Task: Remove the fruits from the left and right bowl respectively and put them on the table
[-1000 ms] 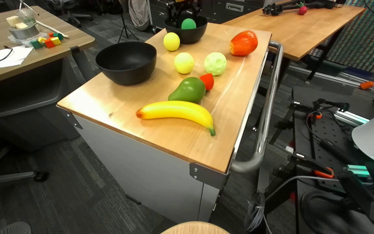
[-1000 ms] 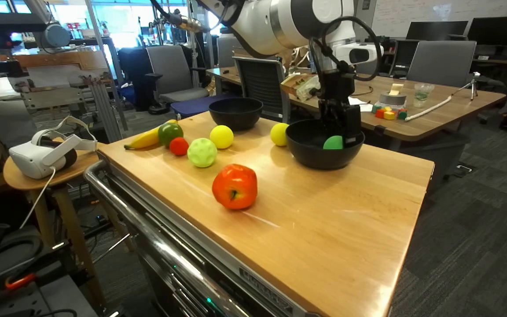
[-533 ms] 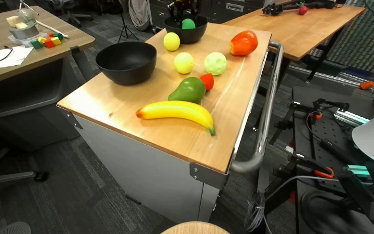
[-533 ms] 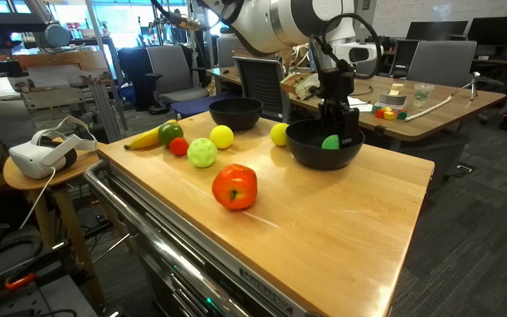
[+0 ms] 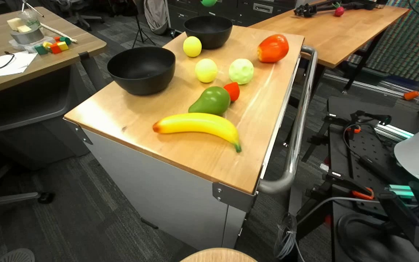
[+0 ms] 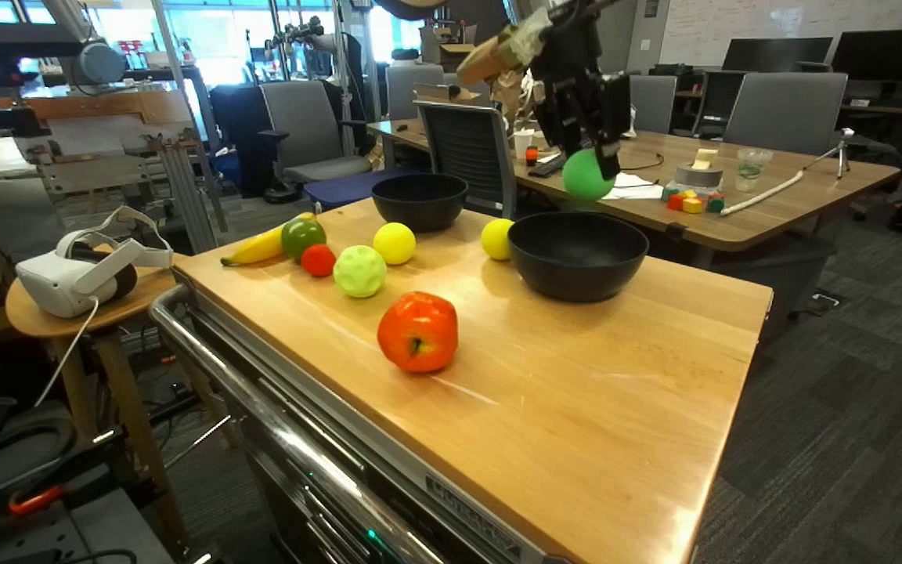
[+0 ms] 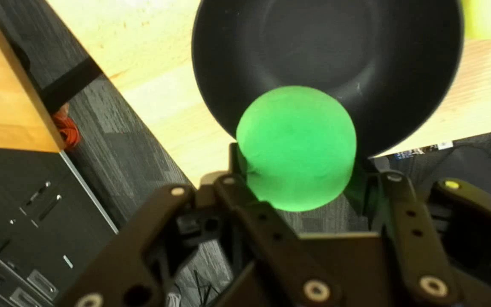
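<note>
Our gripper (image 6: pixel 590 160) clasps the green ball (image 6: pixel 586 177); gripping weakly, we could drop it into the twelve-o'clock bowl (image 6: pixel 578 272).
</note>
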`<state>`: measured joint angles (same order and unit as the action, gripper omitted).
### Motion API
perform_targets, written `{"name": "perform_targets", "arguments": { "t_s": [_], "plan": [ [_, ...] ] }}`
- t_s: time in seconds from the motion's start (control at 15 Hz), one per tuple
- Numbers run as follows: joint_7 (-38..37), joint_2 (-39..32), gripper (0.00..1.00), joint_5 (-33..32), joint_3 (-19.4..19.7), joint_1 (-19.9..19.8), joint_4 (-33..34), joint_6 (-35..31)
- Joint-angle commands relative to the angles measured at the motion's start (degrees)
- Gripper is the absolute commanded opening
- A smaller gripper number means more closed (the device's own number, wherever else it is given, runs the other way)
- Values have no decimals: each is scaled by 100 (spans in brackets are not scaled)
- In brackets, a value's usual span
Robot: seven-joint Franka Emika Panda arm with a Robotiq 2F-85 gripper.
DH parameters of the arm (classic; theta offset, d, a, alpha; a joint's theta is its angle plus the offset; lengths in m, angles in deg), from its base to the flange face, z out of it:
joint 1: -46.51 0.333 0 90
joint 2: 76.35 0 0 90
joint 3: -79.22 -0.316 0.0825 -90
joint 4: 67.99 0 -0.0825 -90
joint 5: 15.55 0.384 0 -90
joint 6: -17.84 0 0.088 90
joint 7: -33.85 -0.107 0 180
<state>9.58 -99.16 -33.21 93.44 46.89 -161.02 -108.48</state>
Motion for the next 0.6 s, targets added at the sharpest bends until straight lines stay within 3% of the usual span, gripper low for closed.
{"name": "perform_targets", "arguments": {
  "t_s": [0.0, 0.53],
  "plan": [
    [108, 1324, 29, -630, -168, 207, -1383, -570],
    [-584, 2710, 29, -636, -858, 103, -3949, -1187]
  ]
}}
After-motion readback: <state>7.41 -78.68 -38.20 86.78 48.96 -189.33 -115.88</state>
